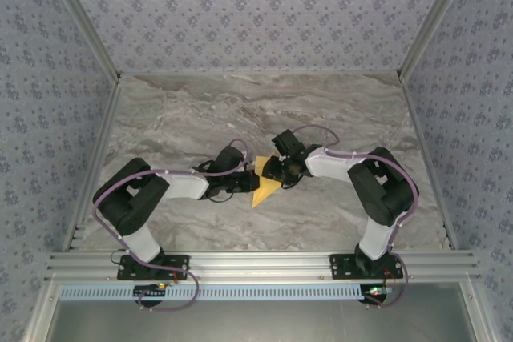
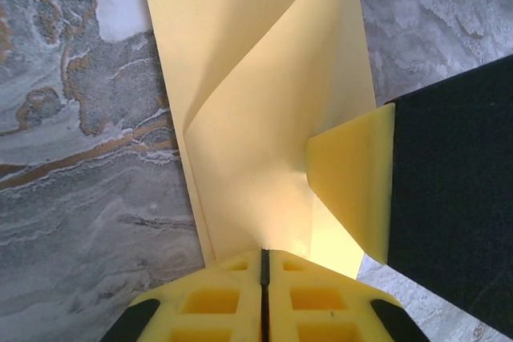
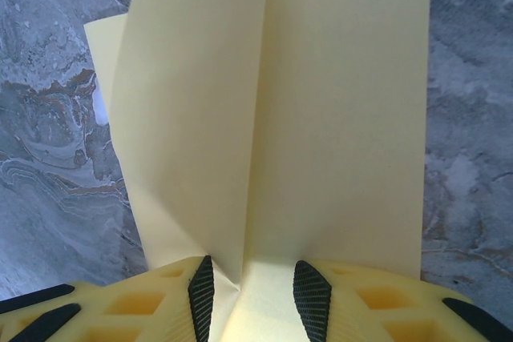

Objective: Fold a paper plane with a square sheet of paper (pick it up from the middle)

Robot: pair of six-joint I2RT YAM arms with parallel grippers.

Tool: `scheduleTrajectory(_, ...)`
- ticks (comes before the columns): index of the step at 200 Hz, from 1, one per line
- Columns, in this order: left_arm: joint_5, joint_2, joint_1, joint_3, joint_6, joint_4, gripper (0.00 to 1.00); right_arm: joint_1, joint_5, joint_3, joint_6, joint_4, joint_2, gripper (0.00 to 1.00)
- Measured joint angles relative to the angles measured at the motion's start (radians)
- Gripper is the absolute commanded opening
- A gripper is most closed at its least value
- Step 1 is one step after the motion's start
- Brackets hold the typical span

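The square sheet of paper (image 1: 265,188), thin matte mustard-yellow, lies part-folded with one flap curling upward. At the sheet's left the left gripper (image 2: 264,268) is clenched on its edge; at its right the right gripper (image 3: 253,282), pads (image 3: 201,294) apart, straddles the crease running straight ahead. Beneath: veined marble tabletop (image 1: 240,110).

A grey-and-brown marbled desk (image 1: 200,110) spans the enclosure. Walls (image 1: 256,6) papered with small purple floral motifs rise on three sides. An aluminium rail (image 1: 264,262) runs along the near edge, with a slotted white strip (image 1: 240,291) just beside it.
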Motion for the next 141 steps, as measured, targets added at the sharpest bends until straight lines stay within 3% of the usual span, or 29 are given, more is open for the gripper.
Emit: scheduleTrajectory(141,0.0,0.015,0.004,0.013,0.024,-0.006,0.03,0.0,0.013,-0.008,0.019,0.001,-0.005,0.33)
